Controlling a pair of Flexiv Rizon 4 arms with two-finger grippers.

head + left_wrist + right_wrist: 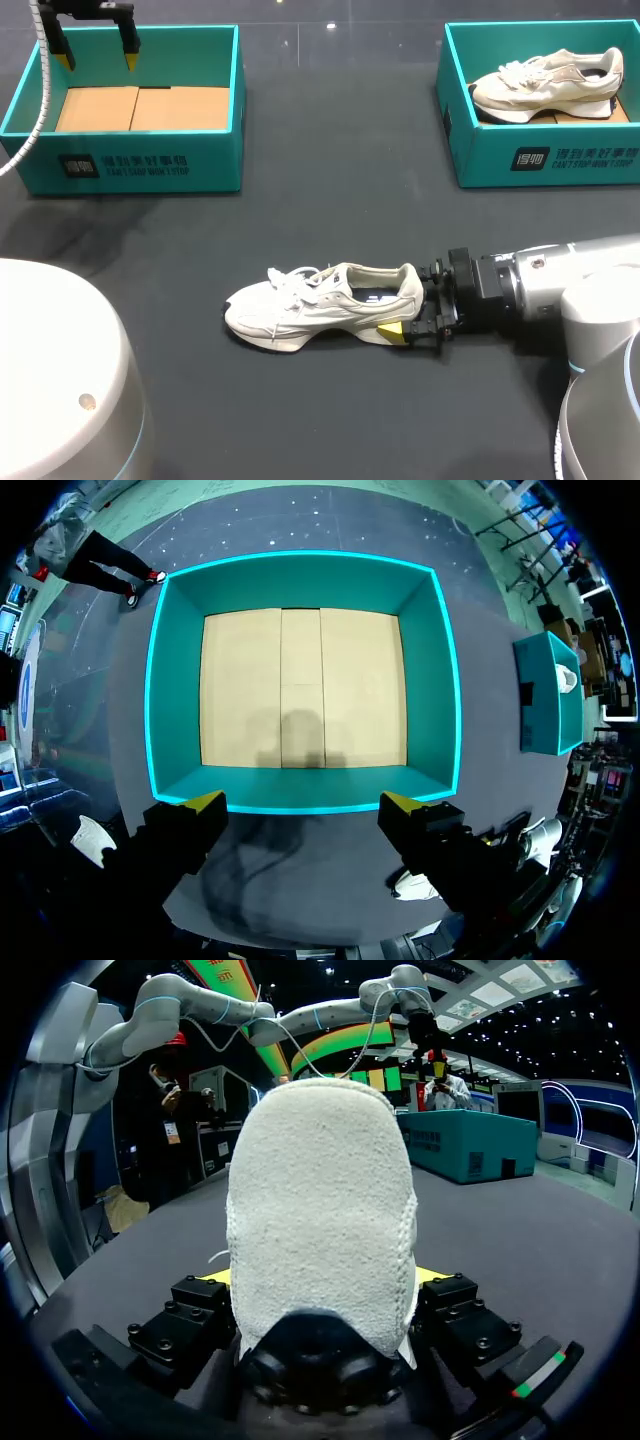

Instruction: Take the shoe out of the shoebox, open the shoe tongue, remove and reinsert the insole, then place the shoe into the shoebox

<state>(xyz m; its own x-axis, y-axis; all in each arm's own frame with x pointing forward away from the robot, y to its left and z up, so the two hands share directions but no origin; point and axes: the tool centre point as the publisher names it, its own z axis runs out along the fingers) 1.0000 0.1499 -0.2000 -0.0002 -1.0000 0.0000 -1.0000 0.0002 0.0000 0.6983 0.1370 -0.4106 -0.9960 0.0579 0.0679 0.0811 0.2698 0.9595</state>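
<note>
A white sneaker (320,305) lies on its sole on the dark table, toe pointing left. My right gripper (408,303) comes in from the right and is shut on its heel. In the right wrist view the heel (320,1230) fills the space between the fingers (215,1280), which press on both sides. My left gripper (95,45) hangs open and empty over the near wall of the left teal shoebox (140,170). From the left wrist, the gripper (300,805) looks down into that shoebox (300,785), which holds only a cardboard floor.
A second teal shoebox (545,160) stands at the back right with another white sneaker (545,85) inside. The left shoebox (460,1145) also shows ahead of the held heel in the right wrist view.
</note>
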